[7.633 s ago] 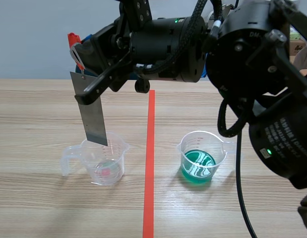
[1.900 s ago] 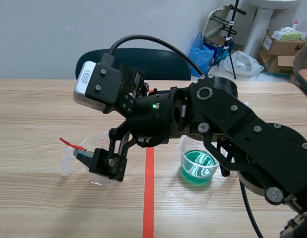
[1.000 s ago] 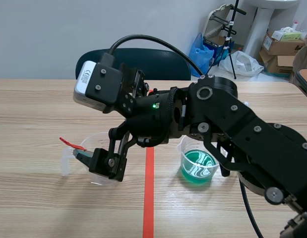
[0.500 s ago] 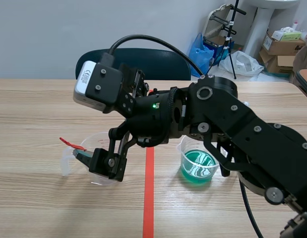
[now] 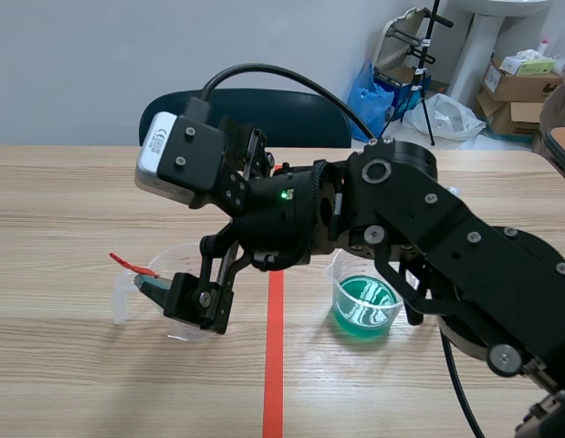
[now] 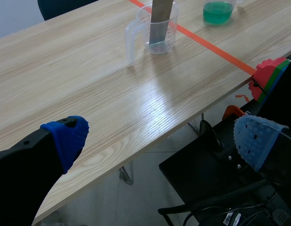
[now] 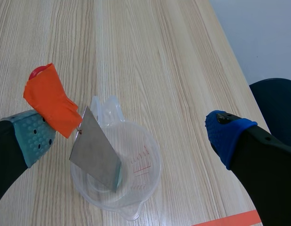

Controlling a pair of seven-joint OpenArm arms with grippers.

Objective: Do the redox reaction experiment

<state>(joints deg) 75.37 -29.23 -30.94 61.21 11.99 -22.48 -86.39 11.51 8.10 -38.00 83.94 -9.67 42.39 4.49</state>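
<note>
A clear measuring beaker (image 7: 136, 174) stands left of the tape line. A grey metal strip (image 7: 96, 157) leans inside it, with an orange-red tag (image 7: 51, 101) sticking out over the rim. My right gripper (image 7: 131, 136) hangs open just above the beaker, its pads well apart on either side and holding nothing. In the scene view the right arm reaches across to this beaker (image 5: 127, 297), the right gripper (image 5: 177, 297) and the tag (image 5: 129, 265). A second beaker with green liquid (image 5: 364, 306) stands right of the line. My left gripper (image 6: 163, 140) is open past the table's front edge, far from the beaker (image 6: 157, 30).
An orange-red tape line (image 5: 275, 365) runs down the middle of the wooden table (image 5: 63, 201). A dark chair (image 5: 182, 105) stands behind the table, with bags and boxes (image 5: 519, 78) at the back right. Under the left gripper sits black equipment (image 6: 206, 174).
Several seconds ago the right gripper held the strip upright above the beaker; now the strip rests in the beaker and the gripper is open. Nothing has moved in the last second.
</note>
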